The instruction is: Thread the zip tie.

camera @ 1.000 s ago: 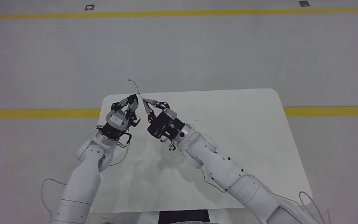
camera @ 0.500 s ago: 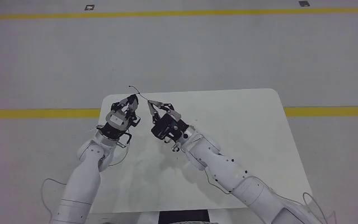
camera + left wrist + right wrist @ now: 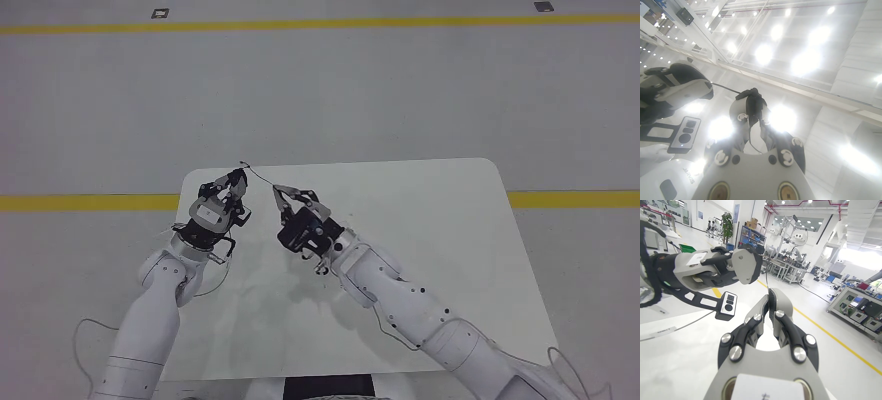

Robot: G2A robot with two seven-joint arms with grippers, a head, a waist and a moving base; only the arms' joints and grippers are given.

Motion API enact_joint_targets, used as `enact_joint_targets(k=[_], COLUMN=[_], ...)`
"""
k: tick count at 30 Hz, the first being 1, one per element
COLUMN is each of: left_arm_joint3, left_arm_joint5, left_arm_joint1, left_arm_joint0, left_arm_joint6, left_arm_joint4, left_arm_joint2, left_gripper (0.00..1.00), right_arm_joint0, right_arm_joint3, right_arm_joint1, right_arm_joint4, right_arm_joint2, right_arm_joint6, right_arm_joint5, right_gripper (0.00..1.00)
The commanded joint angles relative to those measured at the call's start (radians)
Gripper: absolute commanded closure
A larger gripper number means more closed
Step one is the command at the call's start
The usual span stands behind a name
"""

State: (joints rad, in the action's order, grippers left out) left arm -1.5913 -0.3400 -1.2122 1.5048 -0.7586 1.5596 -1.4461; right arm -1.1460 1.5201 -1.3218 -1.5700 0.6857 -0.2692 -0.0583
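A white worktop point(image 3: 420, 200) with rounded corners stands on a grey floor point(image 3: 400, 90) marked with yellow lines point(image 3: 400, 22). Behind the hands, the right wrist view shows a large bright hall with racks point(image 3: 753, 236) and machines. The zip tie point(image 3: 260, 176) is a thin black strap. It is held in the air above the far left corner of the worktop and runs almost straight from one hand to the other. The left hand point(image 3: 238, 180) is clenched on one end of it. In the left wrist view a thicker black part of the tie sits between the pressed fingertips, and a thin piece curves down between the fingers toward the palm. I cannot tell if this thicker part is the head of the tie. The right hand point(image 3: 281, 192) grasps the other end, with its two pads pressed together and the strap coming out from between them at the tips. The two hands are near each other but do not touch. Their tips point toward each other, and the strap is stretched across the gap. The left arm comes from the near left side of the worktop, and the right arm crosses it from the near right.
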Motion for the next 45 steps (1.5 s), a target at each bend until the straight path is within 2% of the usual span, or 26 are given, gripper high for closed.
enact_joint_targets(k=[1,17,45], left_arm_joint3=[0.000,0.000,0.000], left_arm_joint5=[0.000,0.000,0.000], left_arm_joint1=[0.000,0.000,0.000], left_arm_joint0=[0.000,0.000,0.000], left_arm_joint6=[0.000,0.000,0.000], left_arm_joint4=[0.000,0.000,0.000], left_arm_joint2=[0.000,0.000,0.000], left_gripper=[1.00,1.00,1.00], right_arm_joint0=[0.000,0.002,-0.023], right_arm_joint3=[0.001,0.018,0.074], right_arm_joint1=[0.006,0.051,0.100], right_arm_joint4=[0.000,0.000,0.000], right_arm_joint2=[-0.001,-0.016,0.000], right_arm_joint6=[0.004,0.024,0.029], right_arm_joint5=[-0.004,-0.021,-0.064], right_gripper=[1.00,1.00,1.00])
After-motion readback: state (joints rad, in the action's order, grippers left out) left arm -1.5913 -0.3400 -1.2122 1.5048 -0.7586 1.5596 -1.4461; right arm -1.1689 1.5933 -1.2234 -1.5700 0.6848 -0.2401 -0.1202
